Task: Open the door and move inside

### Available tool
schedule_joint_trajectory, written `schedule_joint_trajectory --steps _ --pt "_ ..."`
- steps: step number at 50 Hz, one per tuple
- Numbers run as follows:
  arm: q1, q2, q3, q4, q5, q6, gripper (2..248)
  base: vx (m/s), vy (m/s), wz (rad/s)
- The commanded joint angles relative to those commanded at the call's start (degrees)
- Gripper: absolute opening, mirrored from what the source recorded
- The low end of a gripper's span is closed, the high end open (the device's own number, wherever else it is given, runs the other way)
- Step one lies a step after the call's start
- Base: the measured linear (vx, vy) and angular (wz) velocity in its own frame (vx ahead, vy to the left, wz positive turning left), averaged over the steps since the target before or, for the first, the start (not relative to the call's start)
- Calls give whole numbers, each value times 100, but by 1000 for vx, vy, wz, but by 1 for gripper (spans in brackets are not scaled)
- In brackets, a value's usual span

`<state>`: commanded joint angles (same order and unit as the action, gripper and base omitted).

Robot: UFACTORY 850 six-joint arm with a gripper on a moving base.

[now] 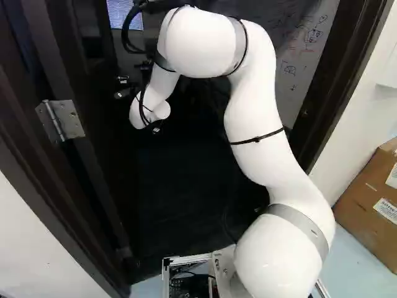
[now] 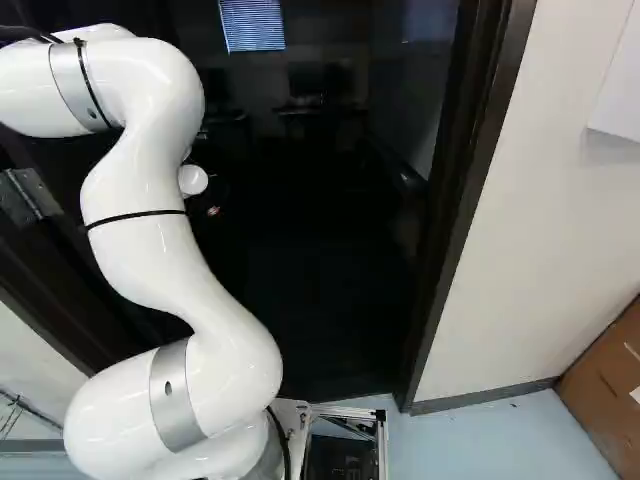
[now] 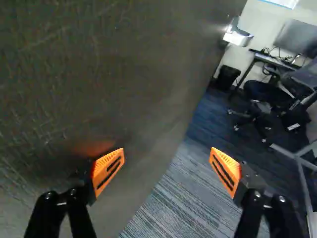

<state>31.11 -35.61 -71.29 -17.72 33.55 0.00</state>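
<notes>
Pincer (image 3: 167,156) spread, empty, beside door (image 3: 124,74). Risk: door swings back into arm (image 1: 251,108) if unbraced; base (image 2: 345,411) clips right frame (image 2: 462,200) if driven skewed.

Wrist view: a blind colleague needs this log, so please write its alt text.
Open black gripper with orange pads, one finger close to the face of a dark door with a silver handle near its far edge. Past that edge are striped carpet, an office chair and a desk.
</notes>
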Motion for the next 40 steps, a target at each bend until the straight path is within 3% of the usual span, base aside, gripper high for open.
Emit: schedule_joint_trajectory --steps 40 --pt "286 -392 -535 -214 -1 0 247 0 0 0"
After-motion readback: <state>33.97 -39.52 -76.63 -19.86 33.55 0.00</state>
